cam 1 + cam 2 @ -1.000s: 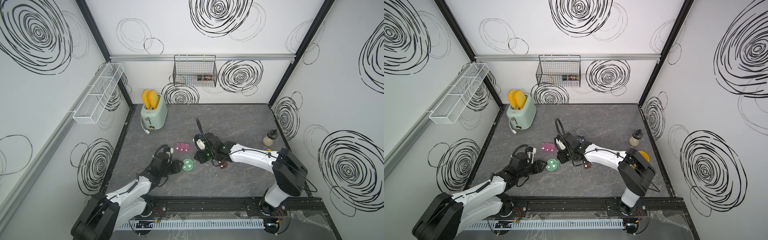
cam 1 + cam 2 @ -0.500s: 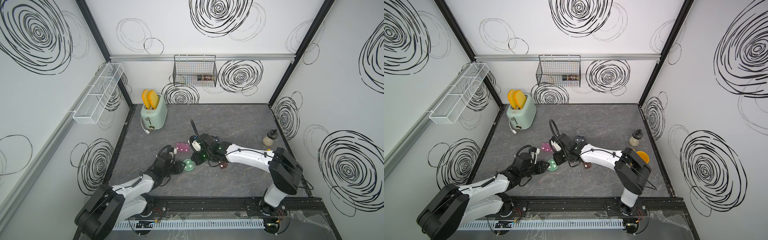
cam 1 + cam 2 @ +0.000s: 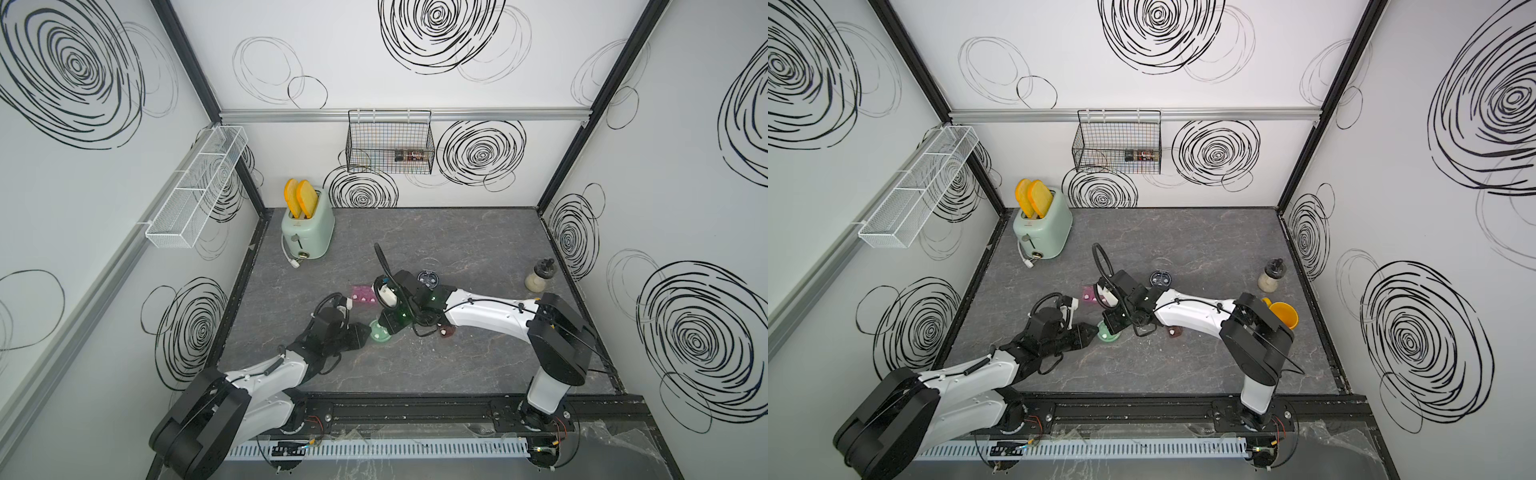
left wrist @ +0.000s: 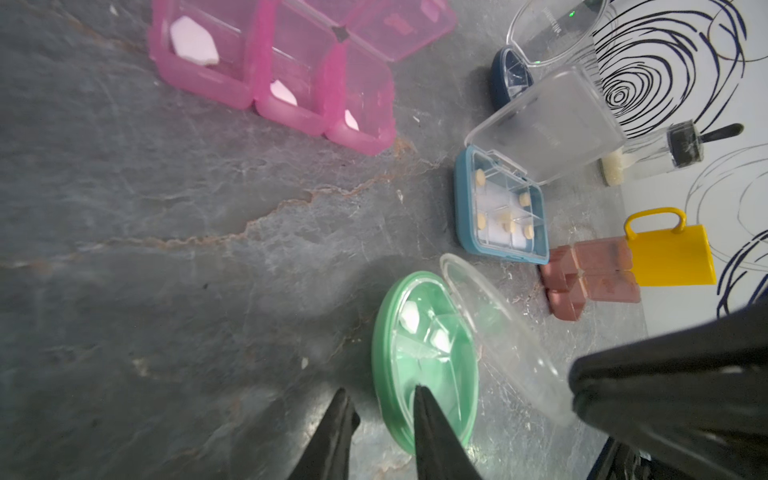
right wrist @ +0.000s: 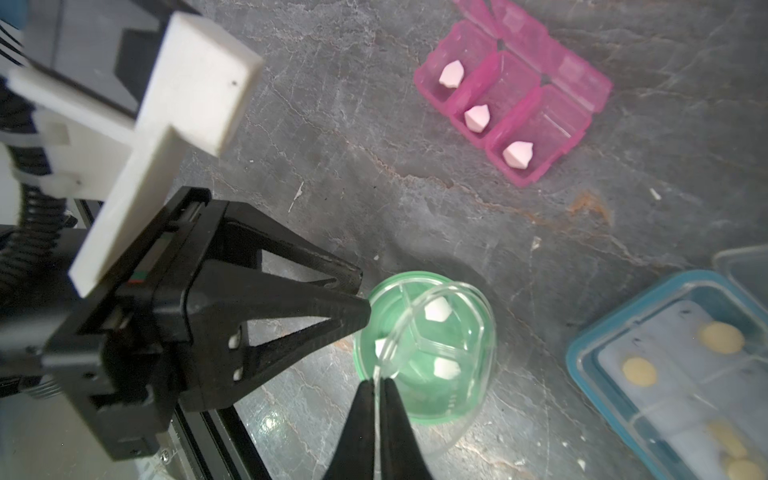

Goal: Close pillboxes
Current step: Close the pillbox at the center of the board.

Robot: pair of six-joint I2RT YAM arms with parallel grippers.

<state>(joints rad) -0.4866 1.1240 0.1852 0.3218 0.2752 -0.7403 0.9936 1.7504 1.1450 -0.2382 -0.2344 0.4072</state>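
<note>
The green round pillbox lies open, its clear lid tilted up over the base. My right gripper is shut on the lid's edge. My left gripper stands narrowly open, one finger outside the green rim and one over the dish. The pink pillbox has its lids folded back over white pills. The blue-grey pillbox has its clear lid standing up. The dark round pillbox lies behind my right arm, and the small brown pillbox lies beside it.
A mint-green toaster stands at the back left. A yellow mug stands upright at the right, with a small bottle behind it. A wire basket hangs on the back wall and a white rack on the left wall.
My right gripper moved left over the green pillbox and shut on its lid. My left arm reached forward to the green rim and its jaws narrowed.
</note>
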